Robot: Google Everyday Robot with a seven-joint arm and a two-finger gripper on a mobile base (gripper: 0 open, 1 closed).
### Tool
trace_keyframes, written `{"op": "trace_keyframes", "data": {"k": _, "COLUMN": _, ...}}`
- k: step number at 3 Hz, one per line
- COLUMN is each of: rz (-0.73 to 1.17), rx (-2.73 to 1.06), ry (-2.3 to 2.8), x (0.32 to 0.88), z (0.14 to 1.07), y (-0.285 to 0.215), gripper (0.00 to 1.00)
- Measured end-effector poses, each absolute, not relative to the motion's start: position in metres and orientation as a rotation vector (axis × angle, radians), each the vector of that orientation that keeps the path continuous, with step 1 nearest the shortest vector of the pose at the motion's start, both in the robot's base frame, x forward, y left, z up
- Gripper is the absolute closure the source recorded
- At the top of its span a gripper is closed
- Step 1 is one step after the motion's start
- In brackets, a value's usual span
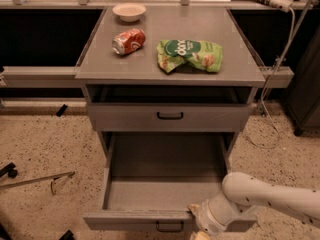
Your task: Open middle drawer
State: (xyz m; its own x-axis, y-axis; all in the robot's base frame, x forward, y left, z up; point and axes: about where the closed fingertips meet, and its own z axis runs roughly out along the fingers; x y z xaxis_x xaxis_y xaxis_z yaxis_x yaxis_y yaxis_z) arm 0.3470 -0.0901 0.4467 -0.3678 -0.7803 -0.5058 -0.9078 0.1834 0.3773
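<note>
The middle drawer [160, 194] is pulled far out of the grey cabinet and shows a bare grey tray inside. Its flat front [125, 220] sits at the bottom of the view, with the small black bar handle [169, 228] at its centre. My gripper [199, 223] is at the drawer front, just right of the handle, at the end of my white arm [270, 196], which comes in from the lower right. The upper drawer [170, 116] with its own black handle stands slightly out. The lowest drawer is hidden under the open one.
On the cabinet top [125, 66] lie a red soda can [128, 41] on its side, a green chip bag [190, 55] and a small white bowl [129, 11]. A cable [272, 91] hangs at the right. A metal rod [37, 180] lies on the speckled floor at the left.
</note>
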Motion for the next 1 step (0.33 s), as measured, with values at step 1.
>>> {"op": "trace_keyframes", "data": {"k": 1, "rz": 0.995, "rx": -1.642, "ry": 2.265, "x": 0.3116, "z": 0.4578, "y": -0.0983, "gripper": 0.00}}
